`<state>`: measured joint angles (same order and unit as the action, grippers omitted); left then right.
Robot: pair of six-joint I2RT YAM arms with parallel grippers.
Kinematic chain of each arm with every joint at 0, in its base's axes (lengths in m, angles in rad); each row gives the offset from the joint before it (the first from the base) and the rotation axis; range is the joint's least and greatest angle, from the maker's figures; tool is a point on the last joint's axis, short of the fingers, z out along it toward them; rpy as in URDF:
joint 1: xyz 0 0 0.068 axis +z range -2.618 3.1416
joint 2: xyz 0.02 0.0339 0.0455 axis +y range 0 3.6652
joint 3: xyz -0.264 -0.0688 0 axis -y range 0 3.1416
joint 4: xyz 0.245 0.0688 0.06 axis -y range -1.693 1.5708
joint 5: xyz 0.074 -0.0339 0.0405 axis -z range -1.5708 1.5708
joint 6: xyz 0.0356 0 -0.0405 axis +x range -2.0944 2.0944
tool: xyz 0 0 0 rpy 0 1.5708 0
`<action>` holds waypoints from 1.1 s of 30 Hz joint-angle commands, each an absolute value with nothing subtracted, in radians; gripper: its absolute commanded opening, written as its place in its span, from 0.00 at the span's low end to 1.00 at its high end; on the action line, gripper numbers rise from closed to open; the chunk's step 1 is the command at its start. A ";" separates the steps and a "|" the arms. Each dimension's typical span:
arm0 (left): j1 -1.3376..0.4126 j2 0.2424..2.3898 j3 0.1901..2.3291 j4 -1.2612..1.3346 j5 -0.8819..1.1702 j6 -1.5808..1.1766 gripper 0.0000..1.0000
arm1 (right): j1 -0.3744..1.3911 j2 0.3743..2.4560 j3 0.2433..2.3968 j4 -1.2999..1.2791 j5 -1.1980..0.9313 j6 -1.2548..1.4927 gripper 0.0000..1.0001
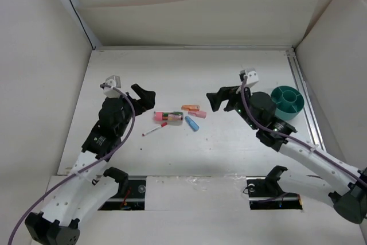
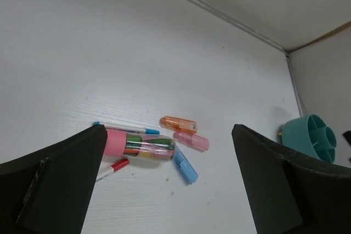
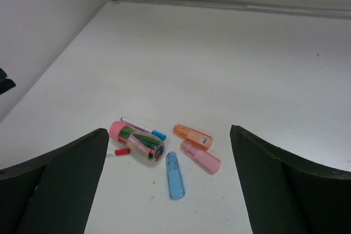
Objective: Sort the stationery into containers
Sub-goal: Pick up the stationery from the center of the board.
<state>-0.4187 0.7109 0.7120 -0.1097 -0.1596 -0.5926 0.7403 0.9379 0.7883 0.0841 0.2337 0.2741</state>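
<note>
Stationery [image 1: 176,117] lies in a loose cluster near the middle of the table [image 1: 229,147], between my two pincers. Seen from above, the pink-and-green cylinder [image 1: 166,117] has its long axis running side to side, with the pink cap toward my left arm and the clear end toward my right. A thin blue-capped pen [image 2: 127,128] lies along its far side, nearly parallel to it. The red-white pen [image 1: 152,132] slants from near-left to far-right, its red end just beside the cylinder's pink cap. The light blue capsule [image 1: 191,123] slants the other way, from far-left to near-right, with its upper end close to the cylinder's clear end. The orange piece [image 1: 190,108] lies side to side at the far edge of the cluster. The pink piece [image 1: 198,113] sits just nearer than it and a little to the right.

The teal organizer [image 1: 287,102] stands upright at the far right, well apart from the cluster and almost fully in view beside my right arm.

My left pincer [image 1: 148,98] hovers left of the cluster with its fingers spread wide, holding nothing. My right pincer [image 1: 211,101] faces it from the right, equally spread and holding nothing.

The table is plain white and matte. A metal rail [image 1: 303,93] runs along its right edge, and pale walls [image 1: 189,21] close it in at the back and on both sides.
</note>
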 commanded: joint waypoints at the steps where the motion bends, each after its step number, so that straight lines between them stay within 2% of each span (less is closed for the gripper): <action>1: -0.417 0.646 0.709 -0.098 -0.170 -0.633 0.99 | 0.755 1.006 0.851 0.127 0.127 0.293 0.98; 3: -0.417 0.646 0.773 -0.179 -0.218 -0.701 0.99 | 0.755 1.049 0.880 0.127 0.114 0.293 0.82; 4: -0.417 0.646 0.788 -0.248 -0.248 -0.724 0.99 | 0.755 1.061 0.881 0.127 0.098 0.293 0.64; 6: -0.417 0.635 0.798 -0.288 -0.340 -0.765 0.99 | 0.755 1.086 0.906 0.127 0.089 0.293 0.44; 7: -0.417 0.609 0.789 -0.288 -0.354 -0.765 0.99 | 0.755 1.116 0.916 0.127 0.089 0.284 0.21; 9: -0.417 0.582 0.773 -0.307 -0.390 -0.779 0.99 | 0.764 1.149 0.936 0.127 0.062 0.275 0.04; 10: -0.417 0.572 0.761 -0.307 -0.390 -0.779 0.99 | 0.764 1.190 0.960 0.127 0.061 0.275 0.00; 13: -0.417 0.561 0.770 -0.369 -0.440 -0.811 0.99 | 0.785 1.271 1.038 0.117 0.025 0.229 0.00; 20: -0.417 0.572 0.810 -0.420 -0.448 -0.830 0.99 | 0.864 1.644 1.338 0.009 -0.020 0.118 0.00; 25: -0.417 0.562 0.810 -0.455 -0.436 -0.804 0.99 | 0.899 1.924 1.583 -0.184 -0.029 0.025 0.56; 28: -0.417 0.536 0.810 -0.476 -0.460 -0.804 0.99 | 0.908 1.985 1.601 -0.166 -0.049 0.011 0.72; 29: -0.417 0.535 0.810 -0.488 -0.469 -0.793 0.99 | 0.908 1.996 1.611 -0.155 -0.060 0.011 0.74; 30: -0.417 0.517 0.819 -0.498 -0.469 -0.793 0.91 | 0.908 2.008 1.611 -0.155 -0.072 0.011 0.74; 31: -0.417 0.503 0.819 -0.499 -0.469 -0.782 0.65 | 0.908 2.022 1.630 -0.155 -0.072 0.002 0.75; 32: -0.417 0.471 0.831 -0.524 -0.483 -0.807 0.34 | 0.908 2.054 1.641 -0.155 -0.087 0.002 0.77; 33: -0.417 0.453 0.842 -0.525 -0.494 -0.807 0.31 | 0.908 2.072 1.657 -0.182 -0.107 -0.008 0.77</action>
